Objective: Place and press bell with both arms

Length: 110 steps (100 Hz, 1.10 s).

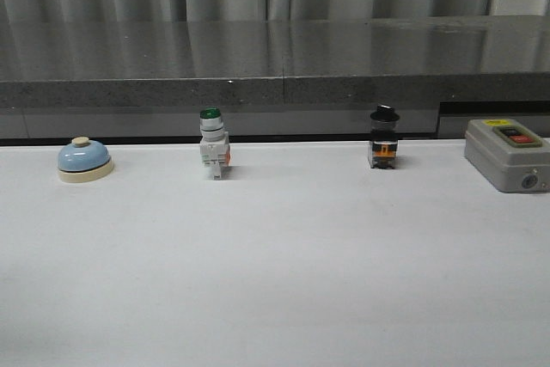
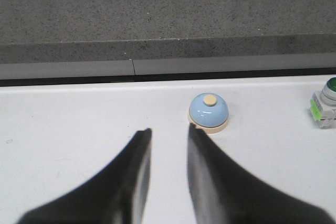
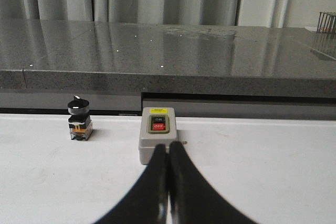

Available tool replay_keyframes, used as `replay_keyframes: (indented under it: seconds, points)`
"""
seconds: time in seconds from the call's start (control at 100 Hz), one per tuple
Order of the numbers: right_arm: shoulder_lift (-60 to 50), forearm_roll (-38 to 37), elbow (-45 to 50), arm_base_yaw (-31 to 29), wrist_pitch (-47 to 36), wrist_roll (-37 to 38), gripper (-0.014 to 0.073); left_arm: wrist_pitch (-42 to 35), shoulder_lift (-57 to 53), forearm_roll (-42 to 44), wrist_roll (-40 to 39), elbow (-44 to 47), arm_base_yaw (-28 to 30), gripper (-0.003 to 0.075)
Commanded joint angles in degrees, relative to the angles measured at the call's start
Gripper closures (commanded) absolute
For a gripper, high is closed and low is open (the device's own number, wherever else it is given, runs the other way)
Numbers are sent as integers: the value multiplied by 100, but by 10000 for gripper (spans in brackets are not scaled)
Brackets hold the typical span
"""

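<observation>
The bell sits upright on the white table, cream base flat on the surface and cream button pointing straight up. The dome is round, so it shows no long axis along the table; its only axis is vertical, through the button.

Positions relative to the bell, front view:
- The green-capped push-button stands to the right of the bell, well apart from it, in the same row along the table's far edge.
- The black-knobbed selector switch stands farther right.
- The grey switch box lies farthest right, at the opposite end of the row.
- The dark stone ledge runs behind the bell and the whole row.

Left gripper: the fingers are parted with a clear gap and hold nothing. In the left wrist view the bell appears just past one fingertip; the gripper is not touching it.

Right gripper: the fingers are pressed together with nothing between them. In the right wrist view the tips appear in front of the grey switch box, far from the bell.

Neither arm appears in the front view.
</observation>
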Motion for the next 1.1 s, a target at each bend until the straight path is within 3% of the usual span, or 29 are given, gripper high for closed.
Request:
replay_keyframes:
  seconds: [0.0, 0.07, 0.12, 0.48, 1.09]
  points:
    - [-81, -17, -84, -28, -474, -2, 654, -421, 419, -2, -64, -525, 12, 244]
    - [-81, -17, -84, -28, -474, -2, 654, -243, 833, -193, -64, -846, 12, 119]
    - [-81, -17, -84, -28, -474, -2, 654, -48, 1150, -380, -64, -1094, 12, 87]
    - [-81, -17, -84, -28, -474, -2, 654, 1055, 3168, -407, -64, -2805, -623, 104]
    - [-81, -17, -84, -28, -474, -2, 654, 2505, 6031, -454, -73, -5559, -612, 104]
